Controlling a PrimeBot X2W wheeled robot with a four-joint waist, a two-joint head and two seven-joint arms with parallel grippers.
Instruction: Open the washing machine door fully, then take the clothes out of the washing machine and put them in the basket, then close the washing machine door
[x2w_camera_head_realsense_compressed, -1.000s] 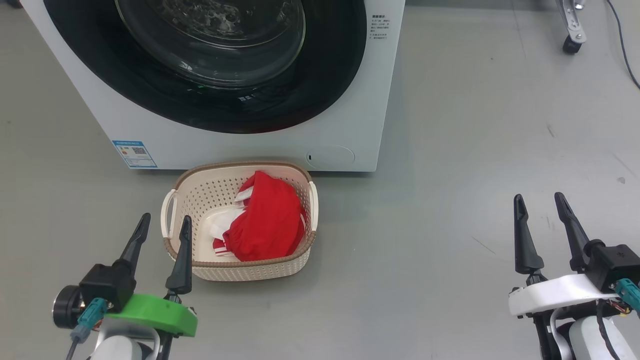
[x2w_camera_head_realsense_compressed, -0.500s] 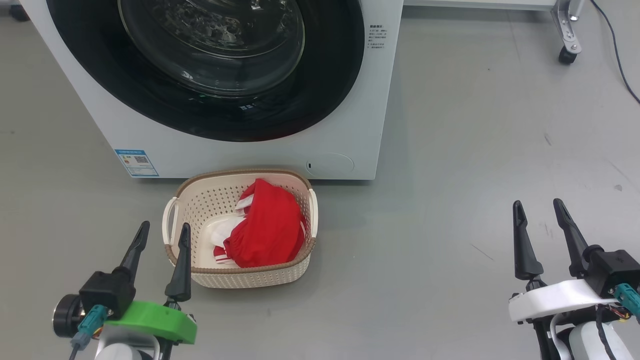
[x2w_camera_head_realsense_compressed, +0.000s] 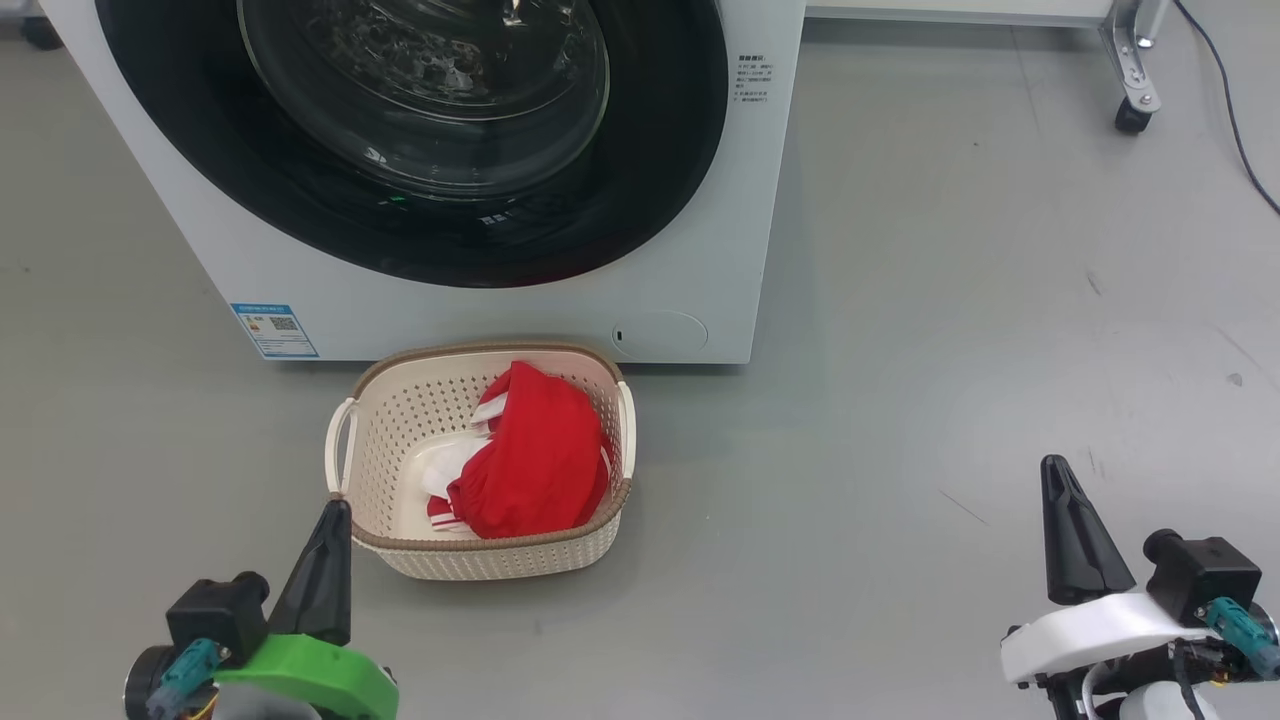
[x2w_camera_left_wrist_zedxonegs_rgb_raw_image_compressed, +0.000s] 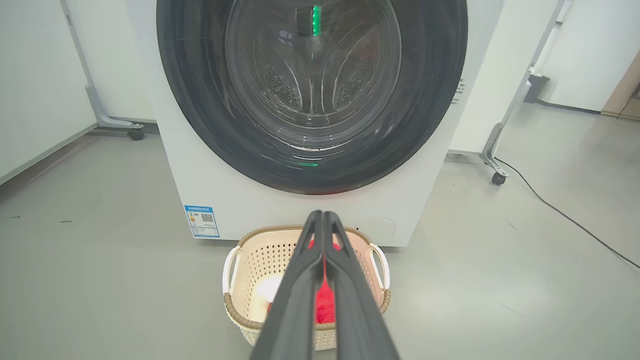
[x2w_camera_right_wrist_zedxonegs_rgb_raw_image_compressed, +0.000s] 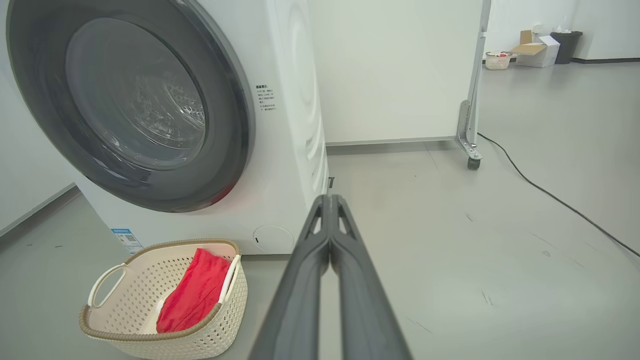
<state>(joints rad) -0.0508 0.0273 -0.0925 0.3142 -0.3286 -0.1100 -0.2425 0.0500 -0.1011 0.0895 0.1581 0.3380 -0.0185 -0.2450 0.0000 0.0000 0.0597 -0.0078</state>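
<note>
Lying in the basket (x2w_camera_head_realsense_compressed: 482, 561): red clothes (x2w_camera_head_realsense_compressed: 535, 462)

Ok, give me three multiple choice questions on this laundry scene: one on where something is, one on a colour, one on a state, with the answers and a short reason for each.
1. Where does the basket stand?
A. on the floor, just in front of the washing machine
B. on top of the machine
C. behind the machine

2. What colour are the clothes in the basket?
A. blue
B. red with white trim
C. green

3. How is the washing machine door?
A. swung fully open
B. taken off
C. shut

Answers:
1 A: the head view shows it on the grey floor below the machine's front.
2 B: red fabric with white stripes lies inside it.
3 C: its black ring lies flush against the white front in both wrist views.
</note>
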